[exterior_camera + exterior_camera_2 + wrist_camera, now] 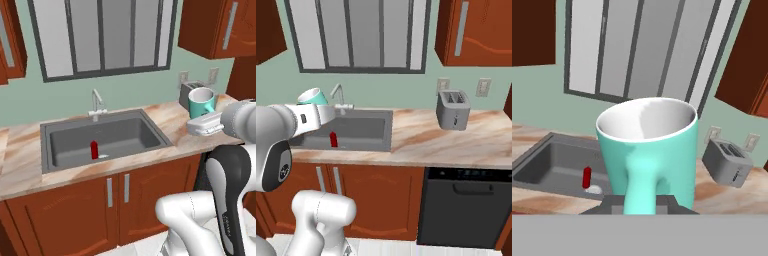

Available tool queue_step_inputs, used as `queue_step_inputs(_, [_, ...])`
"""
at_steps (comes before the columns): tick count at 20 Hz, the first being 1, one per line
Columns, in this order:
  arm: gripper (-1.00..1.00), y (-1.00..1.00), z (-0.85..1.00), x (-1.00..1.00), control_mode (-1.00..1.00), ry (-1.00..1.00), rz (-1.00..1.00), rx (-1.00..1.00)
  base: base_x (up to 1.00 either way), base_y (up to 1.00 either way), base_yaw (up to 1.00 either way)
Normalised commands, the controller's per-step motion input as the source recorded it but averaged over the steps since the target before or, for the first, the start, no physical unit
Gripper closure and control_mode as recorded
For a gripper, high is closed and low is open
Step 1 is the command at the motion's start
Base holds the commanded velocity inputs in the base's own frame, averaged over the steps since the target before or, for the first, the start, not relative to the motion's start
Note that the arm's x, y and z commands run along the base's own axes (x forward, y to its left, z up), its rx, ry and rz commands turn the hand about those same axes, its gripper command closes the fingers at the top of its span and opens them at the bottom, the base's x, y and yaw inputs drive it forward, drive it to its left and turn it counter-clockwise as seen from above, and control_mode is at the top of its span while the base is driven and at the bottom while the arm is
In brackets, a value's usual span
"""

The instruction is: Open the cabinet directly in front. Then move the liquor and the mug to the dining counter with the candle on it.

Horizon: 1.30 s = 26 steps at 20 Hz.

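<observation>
Teal mug (647, 150) with white inside, short and cylindrical, handle facing the hand camera, mouth up and empty as far as the inside shows. Held up in the air above the marble worktop (165, 117), carried upright on the gripper (643, 202), whose jaws are pinched tight on the handle. Seen from the left base as a teal cup (202, 101) in front of the grey toaster (191, 91); from the right base, perched on the white hand (312, 97) beside the tap (338, 96).

Grey sink basin (125, 135) sunk in the worktop, with a small red upright thing (94, 149) standing on its floor near the drain, possibly a bottle but too small to tell. Two-slot toaster (454, 109) on the worktop by the wall sockets, slots empty. Reddish-brown wall cabinet (220, 27) with long silver bar handle, door closed
</observation>
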Motion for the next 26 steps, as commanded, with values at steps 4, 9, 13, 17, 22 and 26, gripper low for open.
queue_step_inputs(4, [1.0, 0.0, 0.0, 0.0, 1.0, 0.0, 0.0, 0.0, -0.23, 0.0, -0.32])
queue_step_inputs(9, [1.0, 0.0, 0.0, 0.0, 1.0, 0.0, 0.0, 0.0, -0.22, 0.0, -0.32])
queue_step_inputs(13, [1.0, 0.0, 0.0, 0.0, 1.0, 0.0, 0.0, 0.0, -0.19, 0.0, -0.32])
queue_step_inputs(17, [1.0, 0.0, 0.0, 0.0, 1.0, 0.0, 0.0, 0.0, -0.2, 0.0, -0.32])
queue_step_inputs(22, [1.0, 0.0, 0.0, 0.0, 1.0, 0.0, 0.0, 0.0, -0.15, 0.0, -0.32])
queue_step_inputs(26, [1.0, 0.0, 0.0, 0.0, 1.0, 0.0, 0.0, 0.0, -0.11, 0.0, -0.33])
